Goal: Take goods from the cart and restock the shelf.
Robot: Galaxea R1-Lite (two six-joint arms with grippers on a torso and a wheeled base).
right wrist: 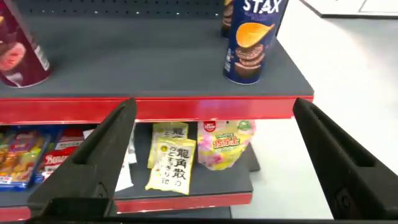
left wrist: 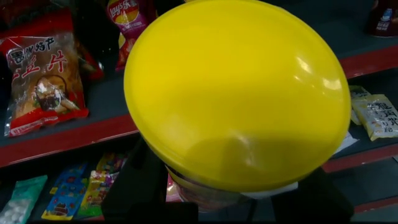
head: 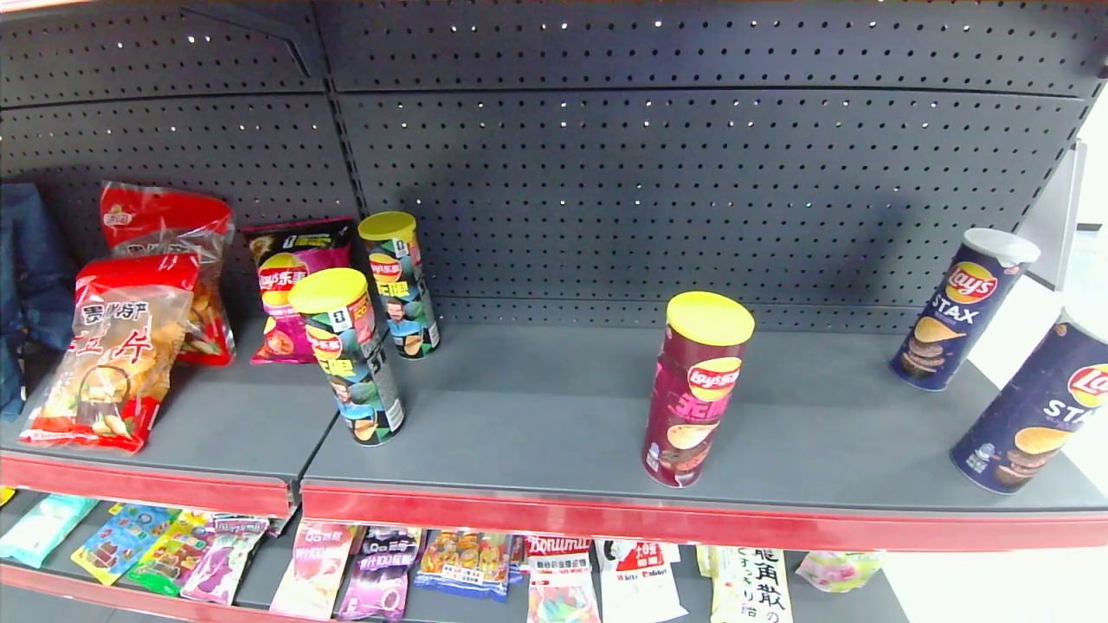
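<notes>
**Can in hand, low in front of the shelf**

Your left gripper (left wrist: 230,196) is clamped on the body of a chip can (left wrist: 236,93), yellow lid facing the wrist camera. It hangs below and in front of the shelf (head: 537,407), near the red snack bag (left wrist: 43,81). Expect a light, stiff cardboard tube with a slick wrap that dents if squeezed hard. Grip mid-body, never the lid. Your right gripper (right wrist: 214,106) is spread wide and empty, level with the shelf's front lip, near a blue can (right wrist: 252,37).

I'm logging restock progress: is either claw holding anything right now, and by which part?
The left claw grips a yellow-lidded chip can by its body, just under the lid. The right claw is open and empty.
</notes>
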